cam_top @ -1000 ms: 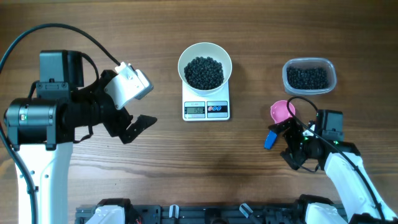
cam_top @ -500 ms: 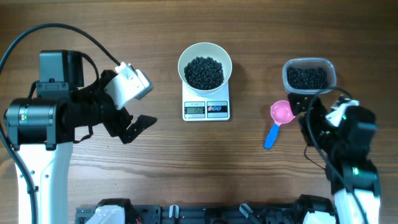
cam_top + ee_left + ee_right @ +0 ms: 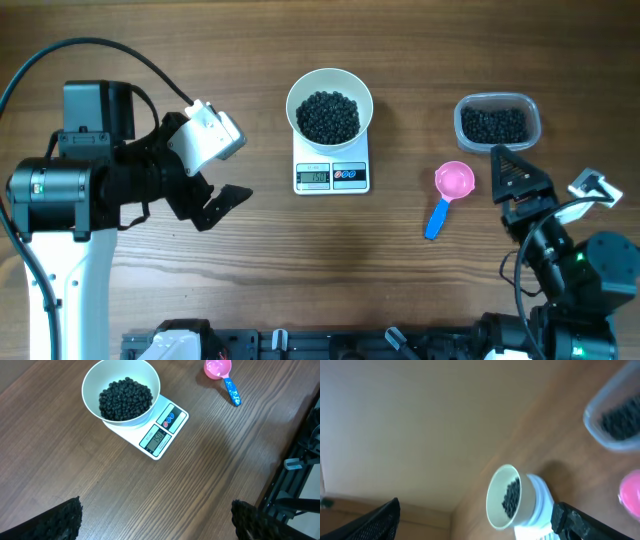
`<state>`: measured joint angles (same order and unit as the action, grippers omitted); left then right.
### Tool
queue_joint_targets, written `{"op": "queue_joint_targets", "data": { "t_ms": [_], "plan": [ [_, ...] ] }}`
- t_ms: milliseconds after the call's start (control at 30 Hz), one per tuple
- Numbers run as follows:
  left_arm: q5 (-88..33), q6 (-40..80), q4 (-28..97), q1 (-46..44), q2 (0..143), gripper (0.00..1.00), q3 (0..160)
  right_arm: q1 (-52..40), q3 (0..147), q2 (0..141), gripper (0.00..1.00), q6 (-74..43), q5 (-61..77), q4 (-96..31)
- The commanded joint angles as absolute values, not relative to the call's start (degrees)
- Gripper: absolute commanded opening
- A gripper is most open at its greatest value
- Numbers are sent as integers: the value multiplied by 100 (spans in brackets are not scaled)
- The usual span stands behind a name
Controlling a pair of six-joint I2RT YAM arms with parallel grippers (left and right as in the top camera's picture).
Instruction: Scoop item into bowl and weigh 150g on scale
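Observation:
The white bowl [image 3: 330, 88] stands on the white scale [image 3: 332, 176] at the middle back, with the black bead-like item [image 3: 328, 117] heaped inside it. More of the item lies in a clear tub [image 3: 497, 122] at the back right. My left gripper [image 3: 217, 204] hovers open left of the scale, nothing between its fingers; its wrist view shows the bowl [image 3: 92, 380], the item [image 3: 125, 399] and the scale [image 3: 159, 439] ahead. My right gripper [image 3: 517, 178] is open and empty, lifted to the right of the pink scoop [image 3: 453, 180]. The right wrist view shows the bowl [image 3: 496, 497] side-on.
The pink scoop with its blue handle [image 3: 436, 219] lies loose on the wooden table between scale and right arm, also in the left wrist view as the scoop [image 3: 218, 367]. A black rail [image 3: 330, 342] runs along the table's front edge.
My right gripper has pulled away from the scoop's handle, rising and swinging right and toward the back. The scoop stays on the table. The left arm has not moved.

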<state>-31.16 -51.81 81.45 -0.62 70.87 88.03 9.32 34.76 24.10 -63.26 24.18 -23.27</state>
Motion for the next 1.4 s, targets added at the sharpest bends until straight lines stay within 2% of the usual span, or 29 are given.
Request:
{"op": "queue_joint_targets", "data": {
  "t_ms": [0,233,300,333,467,733,1133,1367],
  "plan": [
    [-3116,-5273,8149,-21,7067,100,8879,919,3559,2375,100,-7603,2443,-2919],
    [-3116,-5271,8149,-21,7067,100,8879,919,3555,2379,100,-10224,2445,-4842],
    [-3116,-5271,8149,-21,7067,100,8879,919,3555,2379,100,-10202,2445,-5271],
    [-3116,-5273,8149,-21,7067,100,8879,919,3555,2379,100,-10025,2440,-5334],
    [-3116,-5271,8149,-21,7067,100,8879,919,3555,2379,100,-8099,2036,-5113],
    [-3116,-5273,8149,-21,7067,100,8879,919,3555,2357,100,-4595,1017,-3924],
    [-3116,-5271,8149,-21,7067,100,8879,897,3511,1133,100,-3129,591,-3885],
    [-3116,-5271,8149,-21,7067,100,8879,738,3249,567,100,-3000,462,-3785]
  ]
}}
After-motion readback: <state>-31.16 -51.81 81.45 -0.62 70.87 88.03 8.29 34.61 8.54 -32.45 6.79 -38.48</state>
